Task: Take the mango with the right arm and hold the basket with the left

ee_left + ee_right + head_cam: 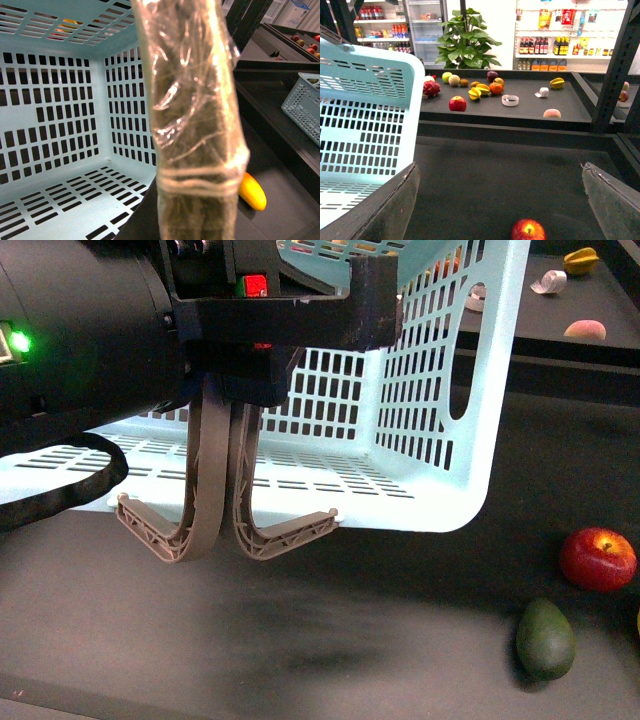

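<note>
— What are your grippers doing?
— My left gripper (228, 405) is clamped on the two handles (205, 490) of the basket (430, 390), which hangs tipped above the dark table (350, 640). My right gripper (500, 167) is spread wide; a red apple (528, 231) shows between its fingers.
— And the mango (252, 192)?
— Lying on the table beside the basket, partly hidden behind its handles, untouched.
</note>
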`<state>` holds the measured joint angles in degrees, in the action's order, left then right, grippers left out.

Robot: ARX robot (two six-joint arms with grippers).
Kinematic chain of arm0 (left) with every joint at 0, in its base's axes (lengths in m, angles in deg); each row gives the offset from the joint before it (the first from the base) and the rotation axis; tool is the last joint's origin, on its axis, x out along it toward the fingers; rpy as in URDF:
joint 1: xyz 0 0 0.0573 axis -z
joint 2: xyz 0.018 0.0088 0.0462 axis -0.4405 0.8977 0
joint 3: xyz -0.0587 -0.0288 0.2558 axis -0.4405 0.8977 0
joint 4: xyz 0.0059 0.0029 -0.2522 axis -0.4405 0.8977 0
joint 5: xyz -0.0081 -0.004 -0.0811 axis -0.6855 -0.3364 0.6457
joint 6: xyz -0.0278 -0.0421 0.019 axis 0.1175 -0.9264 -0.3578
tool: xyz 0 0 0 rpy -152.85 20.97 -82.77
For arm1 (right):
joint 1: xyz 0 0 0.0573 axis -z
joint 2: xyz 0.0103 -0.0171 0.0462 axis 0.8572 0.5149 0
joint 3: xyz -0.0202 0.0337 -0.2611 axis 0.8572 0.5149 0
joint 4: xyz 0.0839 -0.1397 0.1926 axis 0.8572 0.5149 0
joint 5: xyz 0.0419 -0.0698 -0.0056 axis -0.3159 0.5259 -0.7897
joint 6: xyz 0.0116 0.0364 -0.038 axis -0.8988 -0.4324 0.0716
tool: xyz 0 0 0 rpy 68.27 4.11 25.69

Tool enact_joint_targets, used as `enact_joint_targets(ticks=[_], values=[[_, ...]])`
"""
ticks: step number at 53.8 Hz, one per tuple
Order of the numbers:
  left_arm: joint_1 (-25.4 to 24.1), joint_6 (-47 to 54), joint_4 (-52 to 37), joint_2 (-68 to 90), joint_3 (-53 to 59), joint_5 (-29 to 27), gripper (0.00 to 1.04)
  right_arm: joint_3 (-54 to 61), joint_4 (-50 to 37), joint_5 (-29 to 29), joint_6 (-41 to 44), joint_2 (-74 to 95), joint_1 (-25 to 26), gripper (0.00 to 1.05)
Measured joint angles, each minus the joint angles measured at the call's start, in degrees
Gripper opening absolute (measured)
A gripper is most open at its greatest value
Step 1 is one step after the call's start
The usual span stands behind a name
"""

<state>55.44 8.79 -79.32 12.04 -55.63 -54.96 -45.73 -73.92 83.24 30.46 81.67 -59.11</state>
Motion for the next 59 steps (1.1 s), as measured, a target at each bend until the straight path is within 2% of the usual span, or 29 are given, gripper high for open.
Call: enact_joint_targets(ticks=[17,23,28,36,44,59], values=[[0.0,0.0,0.0,0.0,0.0,0.0,0.08,0.0,0.0,0.02,0.02,0.0,-0.02,0.97],[0.0,0.02,0.0,0.0,0.0,0.02,0.08,-0.9,2.67,9.49,0.76,3.63,-1.7,0.97],[0.0,0.07,0.0,-0.02,0.0,0.0,0.08,-1.03,2.16,8.76,1.01,8.13,-0.55,0.97],[0.0,0.02,0.0,-0.02,0.02,-0.02,0.08,-1.36,-5.95,3.34,1.77,20.04,3.93,0.97],[0.0,0.02,0.0,-0.02,0.0,0.0,0.08,-3.45,-18.82,-0.83,3.5,36.94,8.98,0.97],[0.0,0.02,0.0,-0.02,0.02,-0.02,0.08,-8.41,-36.2,-6.36,7.02,68.17,13.64,0.97]])
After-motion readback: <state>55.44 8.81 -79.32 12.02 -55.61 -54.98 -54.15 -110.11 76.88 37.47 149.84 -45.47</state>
